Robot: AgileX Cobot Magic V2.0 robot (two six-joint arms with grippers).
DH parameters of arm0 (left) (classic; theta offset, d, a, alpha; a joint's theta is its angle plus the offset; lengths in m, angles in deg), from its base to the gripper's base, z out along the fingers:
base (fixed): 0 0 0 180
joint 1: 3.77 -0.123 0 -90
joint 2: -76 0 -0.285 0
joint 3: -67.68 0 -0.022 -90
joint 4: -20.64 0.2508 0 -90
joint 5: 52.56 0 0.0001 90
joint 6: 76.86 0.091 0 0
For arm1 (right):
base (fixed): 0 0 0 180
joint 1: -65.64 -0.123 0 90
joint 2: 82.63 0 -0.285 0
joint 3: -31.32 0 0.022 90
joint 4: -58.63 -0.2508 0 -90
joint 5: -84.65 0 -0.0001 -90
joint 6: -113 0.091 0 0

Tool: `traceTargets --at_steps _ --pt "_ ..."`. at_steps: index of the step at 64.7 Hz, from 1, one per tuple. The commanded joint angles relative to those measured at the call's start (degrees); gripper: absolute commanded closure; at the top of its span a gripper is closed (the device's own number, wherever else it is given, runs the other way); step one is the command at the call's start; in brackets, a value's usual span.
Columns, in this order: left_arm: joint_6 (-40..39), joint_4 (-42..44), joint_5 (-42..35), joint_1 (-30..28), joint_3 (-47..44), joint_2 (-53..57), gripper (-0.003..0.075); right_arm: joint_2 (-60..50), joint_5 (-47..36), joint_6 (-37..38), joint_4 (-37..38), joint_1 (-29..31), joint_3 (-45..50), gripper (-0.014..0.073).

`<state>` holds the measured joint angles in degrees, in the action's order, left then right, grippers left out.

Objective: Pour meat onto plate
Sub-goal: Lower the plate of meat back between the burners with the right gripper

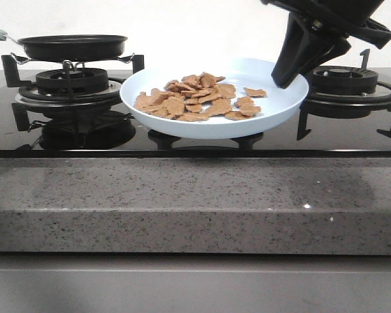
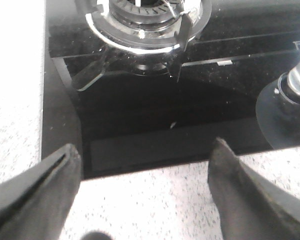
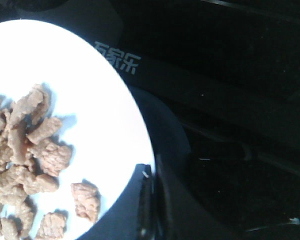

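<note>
Here the pale-blue plate (image 1: 274, 107) sits lifted and slightly tilted over the middle of the black glass hob surface (image 1: 182, 143), between the two burners and just behind the speckled stone front edge (image 1: 195, 202). The meat (image 1: 199, 98), a loose pile of flat orange-brown pieces, lies inside the plate toward its left half, with one or two pieces apart to the right. The right end effector (image 1: 288, 73) comes down from the upper right corner and is clamped on the plate's right rim; in the right wrist view its fingers (image 3: 147, 200) pinch that rim, with the meat (image 3: 30, 165) close by on the plate (image 3: 100, 125). A black frying pan (image 1: 73, 45) rests on the left burner (image 1: 72, 81) at the far left. The left end effector (image 2: 145, 165) hangs spread wide and empty over the hob's front edge, near a burner (image 2: 142, 22).
</note>
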<state>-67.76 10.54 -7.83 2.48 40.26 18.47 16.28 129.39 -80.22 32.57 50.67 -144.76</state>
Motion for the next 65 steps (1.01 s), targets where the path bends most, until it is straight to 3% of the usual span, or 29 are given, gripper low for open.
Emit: traceTargets --at_steps 1,32,52,65 --pt "-0.6 -0.4 -4.0 0.5 1.4 0.9 0.0206 -2.3 -1.8 -0.5 -1.8 0.0 -1.3 0.0707" --pt "-0.6 -0.4 -2.5 0.5 1.4 0.4 0.0206 -2.3 -0.4 -0.5 -1.8 0.2 -4.3 0.0707" --pt "-0.6 -0.4 -2.6 0.5 1.4 0.4 0.0206 5.7 10.5 -0.2 -2.3 4.8 -21.8 0.0707" --pt "-0.6 -0.7 -2.6 0.5 1.4 0.4 0.0206 13.1 11.2 -0.2 -2.2 5.2 -31.1 0.0707"
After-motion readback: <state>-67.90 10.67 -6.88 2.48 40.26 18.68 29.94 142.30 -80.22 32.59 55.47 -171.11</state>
